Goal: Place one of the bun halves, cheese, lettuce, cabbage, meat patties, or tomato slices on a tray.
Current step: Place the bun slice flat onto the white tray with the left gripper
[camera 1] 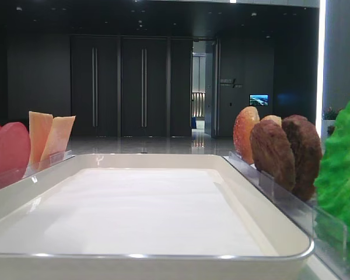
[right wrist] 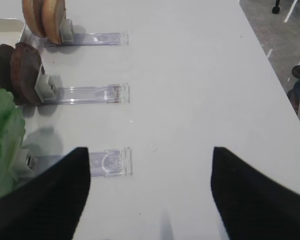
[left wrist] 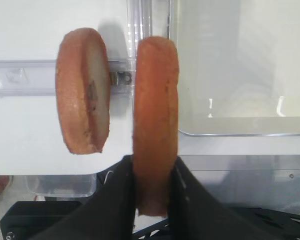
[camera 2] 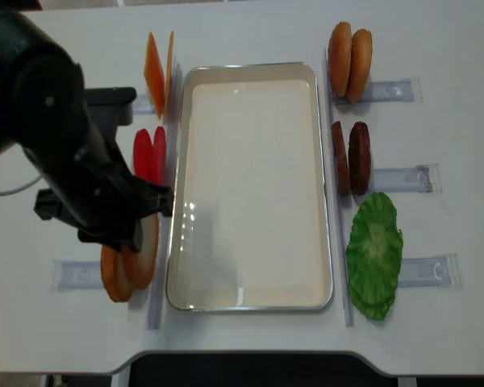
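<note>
White counter [camera 2: 250,343] carries the tray [camera 2: 251,300] at its centre, with food pieces standing on edge in clear slotted holders [right wrist: 97,93] along both long sides; the upright stance presents each thin rim to a claw closing from above. The tray floor is bare. The left claw [left wrist: 152,187] is closed on one bun half [left wrist: 155,120], its two dark fingers [left wrist: 117,200] clamping the disc's faces near the rim, just beside the tray's near left edge; a second bun half [left wrist: 83,90] stands next to it in the holder, untouched. The grasp is judged complete, with the bun half lifted clear of the holder and transfer over the rim remaining. The right claw [right wrist: 150,195] hangs over bare counter with its fingers spread wide, holding nothing. Count, by the overhead view: four bun halves in two pairs, two meat patties [camera 2: 349,158], two tomato slices [camera 2: 148,154], two cheese slices [camera 2: 156,74], and lettuce [camera 2: 374,254], apparently two overlapping leaves.
</note>
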`<state>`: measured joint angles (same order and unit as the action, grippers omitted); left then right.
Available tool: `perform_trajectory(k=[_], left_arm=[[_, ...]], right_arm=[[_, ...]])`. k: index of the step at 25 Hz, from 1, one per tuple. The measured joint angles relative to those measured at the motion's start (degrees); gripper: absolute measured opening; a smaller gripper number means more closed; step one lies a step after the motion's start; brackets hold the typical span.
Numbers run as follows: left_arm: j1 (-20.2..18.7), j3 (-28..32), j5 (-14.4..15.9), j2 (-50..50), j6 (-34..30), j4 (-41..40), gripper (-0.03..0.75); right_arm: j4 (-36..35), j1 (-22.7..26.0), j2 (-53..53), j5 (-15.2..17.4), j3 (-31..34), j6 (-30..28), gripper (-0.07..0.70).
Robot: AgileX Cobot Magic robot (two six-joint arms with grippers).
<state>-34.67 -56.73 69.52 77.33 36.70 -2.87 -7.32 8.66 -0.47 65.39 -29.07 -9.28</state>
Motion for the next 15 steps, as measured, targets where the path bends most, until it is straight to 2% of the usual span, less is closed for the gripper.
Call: perform_trajectory(k=[7, 10, 15], left_arm=[[4.9, 0.0, 0.2, -3.4, -3.5, 3.3, 0.139], [5.9, 0.1, -0.3, -3.4, -5.9, 5.3, 0.139], [8.1, 0.1, -8.8, -3.2, -15.0, 16.2, 0.139]], right_arm=[[0.0, 0.0, 0.0, 0.0, 0.0, 0.0, 0.485], [0.0, 0.0, 0.0, 0.0, 0.0, 0.0, 0.485], [0.0, 0.0, 0.0, 0.0, 0.0, 0.0, 0.485]])
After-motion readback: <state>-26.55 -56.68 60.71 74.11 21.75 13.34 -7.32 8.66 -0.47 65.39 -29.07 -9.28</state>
